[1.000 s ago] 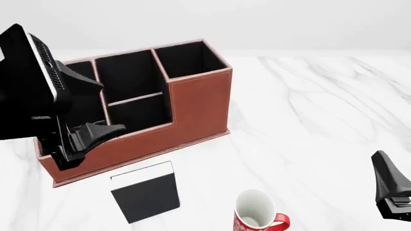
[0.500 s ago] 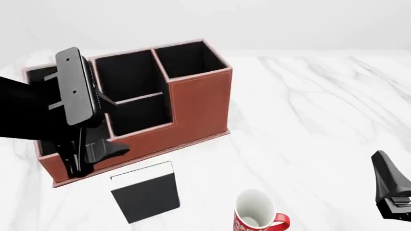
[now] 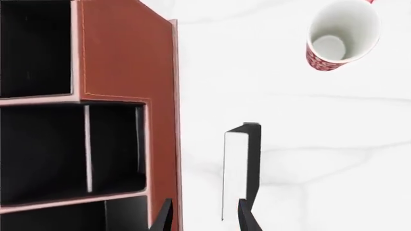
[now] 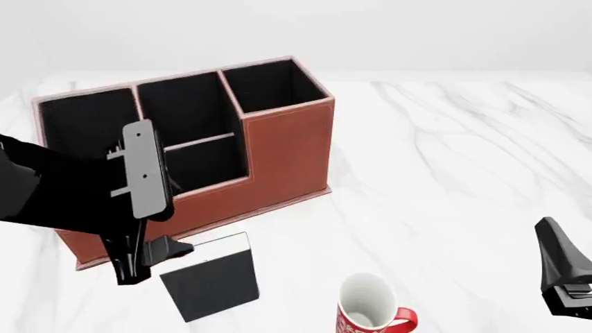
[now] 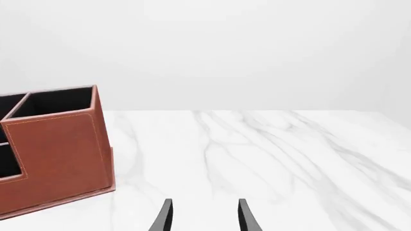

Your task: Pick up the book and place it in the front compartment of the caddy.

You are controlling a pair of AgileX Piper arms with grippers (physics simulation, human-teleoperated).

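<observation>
Observed: the small thin black-covered book with a white page edge [image 4: 210, 275] stands upright on its edge on the white marble counter [image 4: 444, 173], just in front of the low front wall of the large reddish-brown leather-look caddy with black lining [image 4: 287, 149] and close beside it, with no contact discernible. A white mug with a red handle [image 4: 370, 309] stands to its right, near but apart.

Left gripper [image 4: 148, 255]: positioned at the book's left edge, at the corner nearest the caddy. In the left wrist view its two fingers [image 3: 247, 219] stand apart with nothing between them. The book [image 3: 242, 166] lies directly ahead of them, its long axis running along the line of the fingers and parallel to the caddy's front wall. One finger sits at the book's end; the other [image 3: 163, 219] sits over the caddy wall.

Right gripper [image 5: 204, 216]: fingers apart, empty, held at the right of the counter, well away from the book.

Assessment: the left arm is clearly the nearer and the one placed to take the book. The approach appears to be in its final stage; no grasp is made. The governing relation is the book's narrow width lying across the finger gap. The finger beside the caddy wall has little room and risks fouling the rim.

Destination: the small square black-lined front compartment behind the shortest wall [image 4: 199, 163] is unoccupied.
</observation>
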